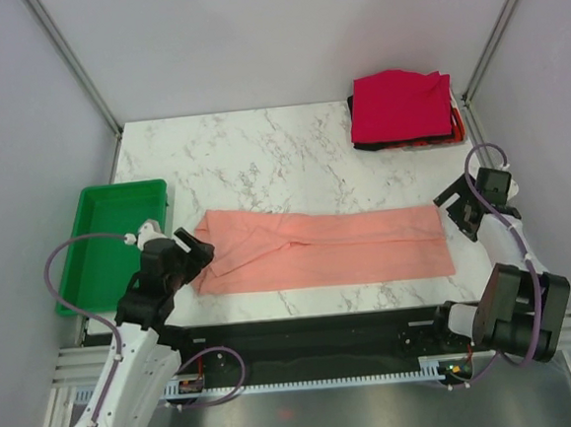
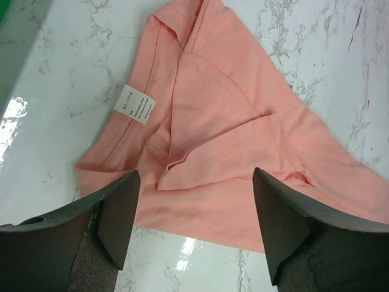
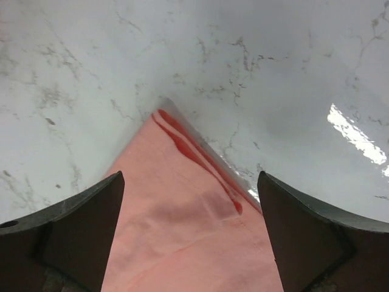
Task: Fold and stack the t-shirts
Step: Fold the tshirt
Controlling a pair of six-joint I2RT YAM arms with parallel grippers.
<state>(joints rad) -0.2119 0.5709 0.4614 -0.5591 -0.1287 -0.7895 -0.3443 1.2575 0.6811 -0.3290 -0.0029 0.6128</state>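
left gripper point(image 2: 196, 182): jaws wide apart, nothing held. The neck end of the pink shirt point(image 2: 243, 152) lies directly under and ahead of the fingers, with the size label point(image 2: 134, 104) showing and a sleeve folded over on top.

right gripper point(image 3: 189, 179): jaws also wide, empty. A hem corner of the same shirt sits between the fingers, pointing away from the wrist, with bare marble beyond. Neither wrist view shows whether the tips touch the cloth.

The shirt is a long flat strip on the near half of the table point(image 1: 291, 154), with its long axis running left-right, parallel to the near edge. Left arm is at the neck end, right arm at the hem end, one per end.

My read: the lengthwise fold is done and the crosswise one isn't. The next fold runs along that axis, so either end can be carried toward the other.

The stack point(image 1: 401, 105), crimson on top, is in the far right corner, well apart from the strip. The right arm is nearer to it.

The green tray point(image 1: 101, 263) sits left of the strip, beside the left arm.
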